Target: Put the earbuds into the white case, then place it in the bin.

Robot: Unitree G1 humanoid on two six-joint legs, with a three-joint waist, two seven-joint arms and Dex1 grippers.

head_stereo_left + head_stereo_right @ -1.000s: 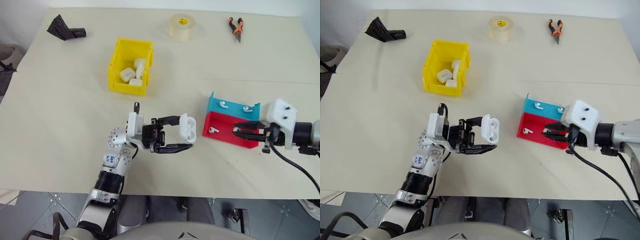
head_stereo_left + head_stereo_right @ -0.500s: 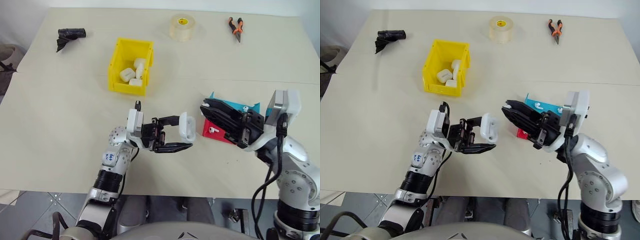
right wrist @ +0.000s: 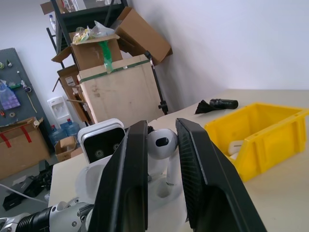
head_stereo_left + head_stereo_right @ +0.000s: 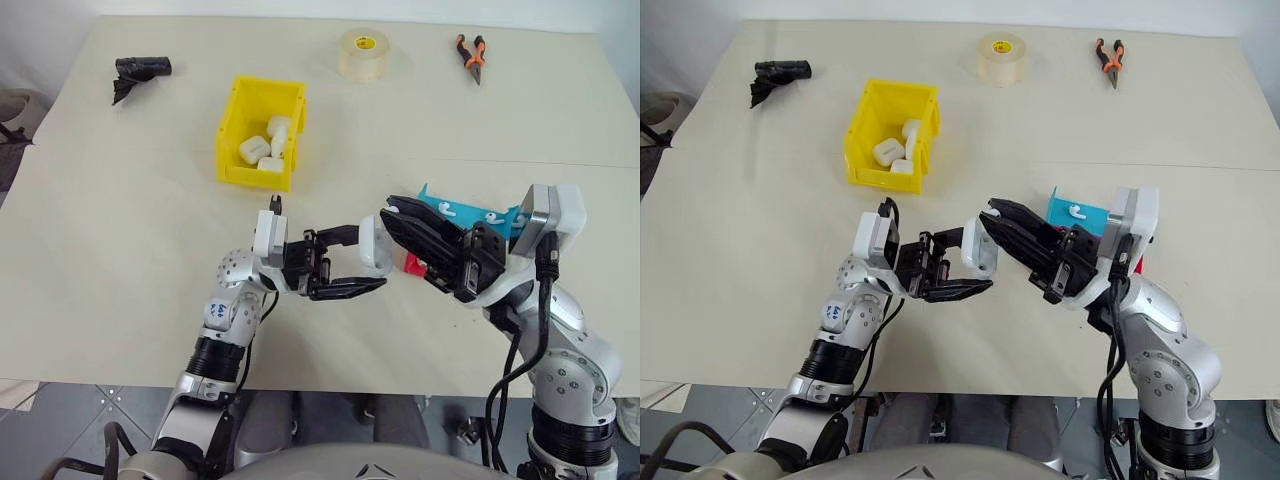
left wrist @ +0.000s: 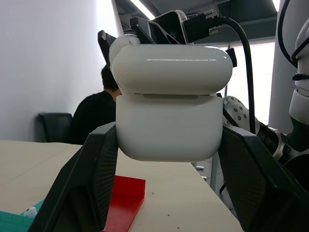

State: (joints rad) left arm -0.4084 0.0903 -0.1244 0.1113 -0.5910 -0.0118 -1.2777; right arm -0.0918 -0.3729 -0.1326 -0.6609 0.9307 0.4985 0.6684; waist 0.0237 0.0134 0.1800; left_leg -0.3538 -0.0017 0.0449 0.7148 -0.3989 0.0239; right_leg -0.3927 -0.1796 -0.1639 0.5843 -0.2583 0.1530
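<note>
My left gripper (image 4: 365, 268) clamps one white case (image 4: 374, 246); my right gripper (image 3: 161, 145) pinches one earbud (image 3: 161, 145) above it. Four cases fill the bin (image 4: 232, 120); tape (image 4: 364, 54) and pliers (image 4: 472, 56) lie beyond.

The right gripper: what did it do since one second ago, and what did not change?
The right gripper, shut on an earbud, swung from the red tray leftward to the white case. The left gripper kept holding the case; the bin stayed.
</note>
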